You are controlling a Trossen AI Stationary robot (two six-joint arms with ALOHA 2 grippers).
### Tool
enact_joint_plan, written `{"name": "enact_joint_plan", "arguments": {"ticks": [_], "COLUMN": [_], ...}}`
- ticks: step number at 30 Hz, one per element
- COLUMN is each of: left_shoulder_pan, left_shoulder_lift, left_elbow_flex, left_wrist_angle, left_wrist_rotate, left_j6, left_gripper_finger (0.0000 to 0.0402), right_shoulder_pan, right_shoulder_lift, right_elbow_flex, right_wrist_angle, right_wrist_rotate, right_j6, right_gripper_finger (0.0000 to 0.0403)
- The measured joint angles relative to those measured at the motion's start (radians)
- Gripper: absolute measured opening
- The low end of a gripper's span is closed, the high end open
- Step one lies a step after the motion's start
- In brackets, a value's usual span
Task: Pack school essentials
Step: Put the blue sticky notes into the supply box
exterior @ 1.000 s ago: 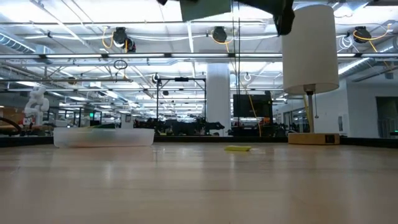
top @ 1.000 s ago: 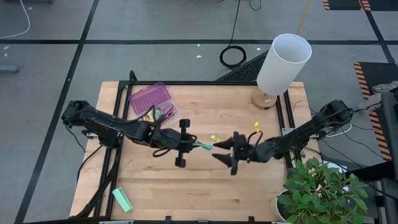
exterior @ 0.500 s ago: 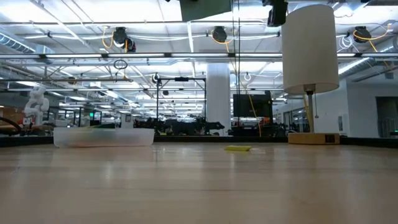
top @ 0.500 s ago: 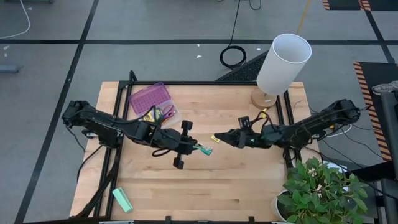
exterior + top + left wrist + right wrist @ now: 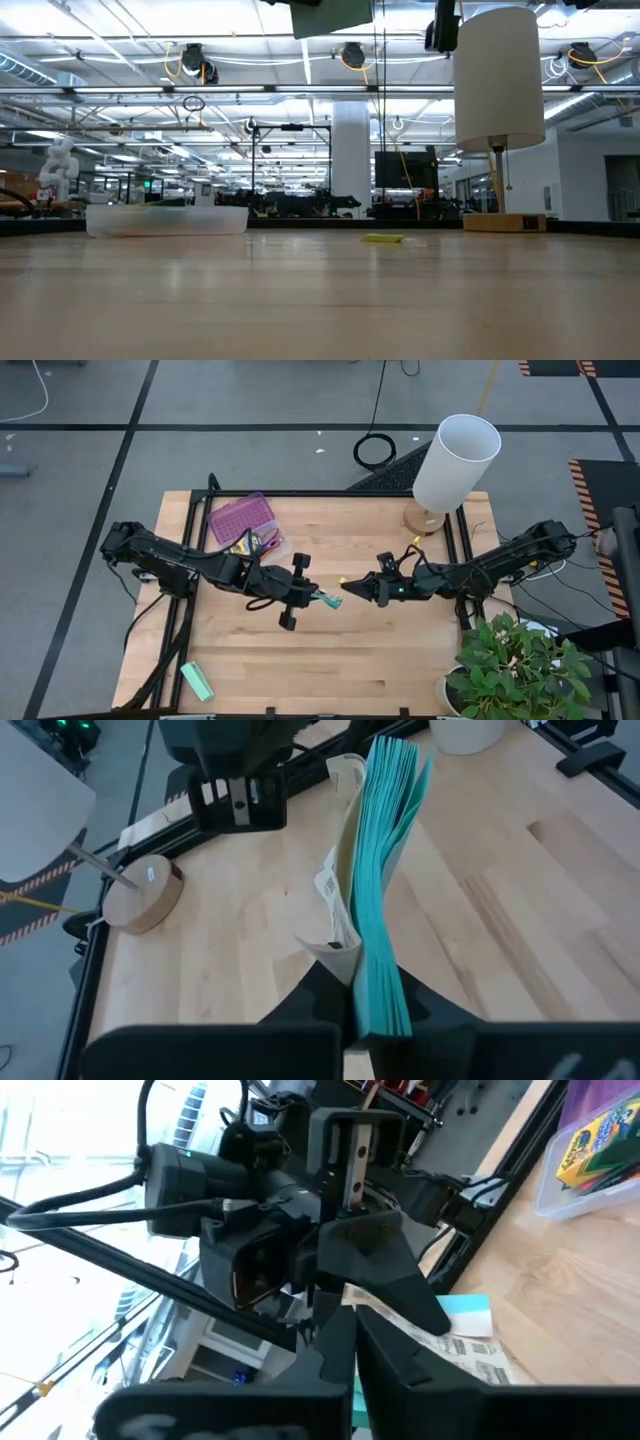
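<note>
— Cyan is what I see first: the square sticky-note pad (image 5: 385, 880) sits pinched edge-on in my left gripper (image 5: 318, 598), raised above the middle of the pale wooden table (image 5: 400, 660).

— And the right gripper (image 5: 348, 587)?

— Fingers closed and empty, just short of the pad's pale wrapper, nose to nose with the left. The clear plastic box with the purple lid (image 5: 243, 523) waits at the table's far left corner, the yellow-green crayon box (image 5: 600, 1140) inside. A tiny yellow piece (image 5: 382, 238) lies mid-table.
</note>
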Motion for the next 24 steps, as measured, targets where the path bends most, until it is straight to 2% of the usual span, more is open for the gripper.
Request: {"name": "enact_joint_plan", "arguments": {"ticks": [5, 11, 24], "left_shoulder_pan": [0.0, 0.0, 0.005], "left_shoulder_lift": [0.0, 0.0, 0.0], "left_elbow_flex": [0.0, 0.0, 0.0], "left_wrist_angle": [0.001, -0.002, -0.009], "left_wrist_rotate": [0.002, 0.002, -0.019], "left_j6": [0.0, 0.004, -0.058], "left_gripper_finger": [0.001, 0.0013, 0.0011], "right_shoulder_pan": [-0.005, -0.029, -0.031], "right_shoulder_lift": [0.023, 0.092, 0.1], "right_elbow_flex": [0.015, 0.114, 0.116], "right_wrist_angle": [-0.011, -0.087, -0.105], "right_wrist_rotate": [-0.006, -0.12, -0.206], "right_j6": [0.007, 0.004, 0.031], "right_gripper_finger": [0.0002, 0.0001, 0.0]}}
